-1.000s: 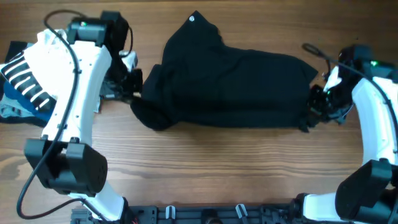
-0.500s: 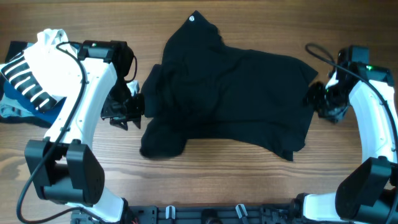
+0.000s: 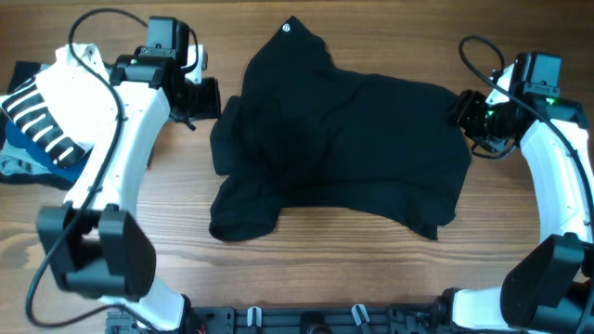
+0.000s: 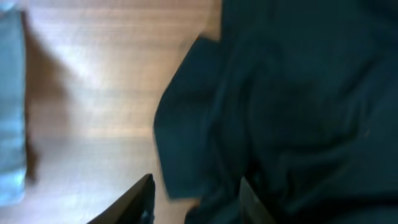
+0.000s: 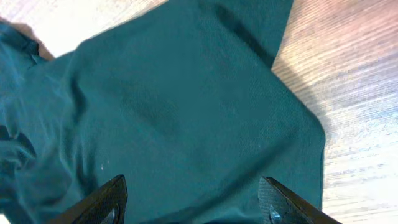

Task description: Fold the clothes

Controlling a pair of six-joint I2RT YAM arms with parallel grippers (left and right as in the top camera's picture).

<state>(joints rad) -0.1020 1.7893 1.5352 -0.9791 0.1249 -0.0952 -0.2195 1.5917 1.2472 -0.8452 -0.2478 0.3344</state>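
The clothes, a black T-shirt (image 3: 343,139), lie spread and rumpled across the middle of the wooden table, with a small white logo at the far tip (image 3: 286,27). My left gripper (image 3: 206,98) hovers at the shirt's left edge, open and holding nothing. In the left wrist view its gripper (image 4: 196,205) shows dark fabric (image 4: 298,106) below and to the right, and bare wood to the left. My right gripper (image 3: 462,109) is open at the shirt's right edge. The right wrist view has its gripper (image 5: 193,205) wide apart above flat fabric (image 5: 174,106), gripping none of it.
A navy white-striped garment (image 3: 35,116) and a white garment (image 3: 70,60) lie at the far left, partly under the left arm. A pale cloth edge (image 4: 9,112) shows in the left wrist view. A black cable (image 3: 478,51) loops by the right arm.
Both grippers opened and let go of the shirt, which dropped and spread toward the front edge. Both arms then drew back toward the far side of the table.
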